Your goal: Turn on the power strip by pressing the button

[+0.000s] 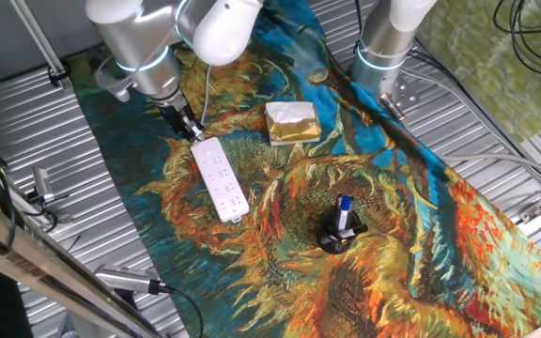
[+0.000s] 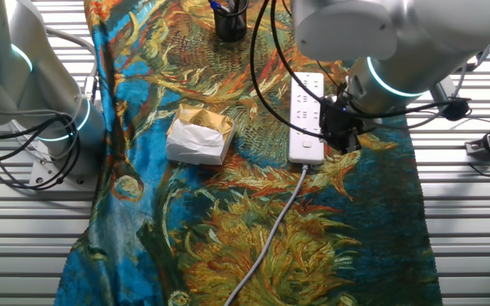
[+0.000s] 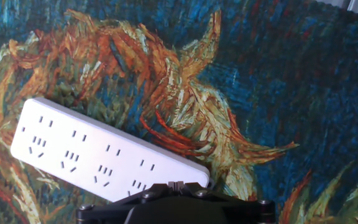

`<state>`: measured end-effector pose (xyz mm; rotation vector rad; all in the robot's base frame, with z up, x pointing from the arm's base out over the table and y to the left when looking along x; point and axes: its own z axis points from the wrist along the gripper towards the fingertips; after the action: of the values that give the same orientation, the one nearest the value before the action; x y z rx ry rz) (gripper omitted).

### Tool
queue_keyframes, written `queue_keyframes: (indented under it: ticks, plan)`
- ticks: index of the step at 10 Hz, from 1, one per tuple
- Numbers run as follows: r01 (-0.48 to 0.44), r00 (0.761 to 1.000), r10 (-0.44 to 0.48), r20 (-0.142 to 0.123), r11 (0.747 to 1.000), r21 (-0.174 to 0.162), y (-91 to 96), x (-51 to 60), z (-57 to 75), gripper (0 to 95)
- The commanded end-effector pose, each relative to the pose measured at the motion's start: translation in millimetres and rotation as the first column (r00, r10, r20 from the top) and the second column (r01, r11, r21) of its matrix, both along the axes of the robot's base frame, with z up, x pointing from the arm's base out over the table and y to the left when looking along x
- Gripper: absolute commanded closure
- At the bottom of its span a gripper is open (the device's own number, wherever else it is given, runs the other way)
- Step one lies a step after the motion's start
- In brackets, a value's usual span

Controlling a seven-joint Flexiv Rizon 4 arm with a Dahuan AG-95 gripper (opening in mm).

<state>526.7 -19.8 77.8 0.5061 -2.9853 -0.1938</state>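
Observation:
The power strip [image 1: 221,180] is a long white bar with rows of dark socket holes, lying flat on the sunflower cloth. It also shows in the other fixed view [image 2: 306,115] and in the hand view [image 3: 92,152]. My gripper [image 1: 193,132] is at the strip's cord end, low over it [image 2: 337,136]. In the hand view the two fingertips touch each other, so my gripper [image 3: 176,185] is shut and empty, its tips over the strip's end. The button shows beside the fingers in the other fixed view. I cannot tell whether the tips touch the strip.
A gold foil packet [image 1: 292,123] on white wrap lies beside the strip [image 2: 200,134]. A black pen holder [image 1: 339,230] stands beyond the strip's other end. The strip's white cable [image 2: 270,229] runs off along the cloth. A second arm's base [image 1: 383,47] stands at the cloth's edge.

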Motion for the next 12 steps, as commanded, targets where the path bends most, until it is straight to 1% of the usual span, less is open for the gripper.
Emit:
queue_keyframes:
  ticks: [1,2,4,5,7,8,9,10,11,12]
  plan:
    - [-0.040,0.999,0.040,-0.003,0.999,-0.001,-0.2,-0.6,1.4,95.0]
    - [-0.042,0.999,0.042,-0.002,0.999,-0.002,-0.2,-0.6,1.4,95.0]
    - [-0.029,1.000,0.029,-0.005,0.999,-0.019,-0.2,-0.6,1.4,95.0]
    - [-0.027,1.000,0.027,-0.005,0.999,-0.016,-0.2,-0.6,1.4,95.0]
    - [-0.011,1.000,0.011,-0.024,1.000,-0.020,2.8,-0.7,-1.0,95.0]
    - [-0.001,0.999,0.001,-0.034,1.000,-0.020,5.5,-2.3,-4.8,95.0]
    - [0.000,0.999,-0.001,-0.038,1.000,-0.020,7.3,-3.8,-8.8,95.0]
    - [-0.006,0.999,0.005,-0.051,1.000,-0.019,10.3,-7.2,-16.7,95.0]
    - [-0.020,0.998,0.019,-0.060,1.000,-0.017,8.9,-8.7,-22.8,95.0]
    - [-0.020,0.998,0.019,-0.060,1.000,-0.017,8.9,-8.7,-22.8,95.0]
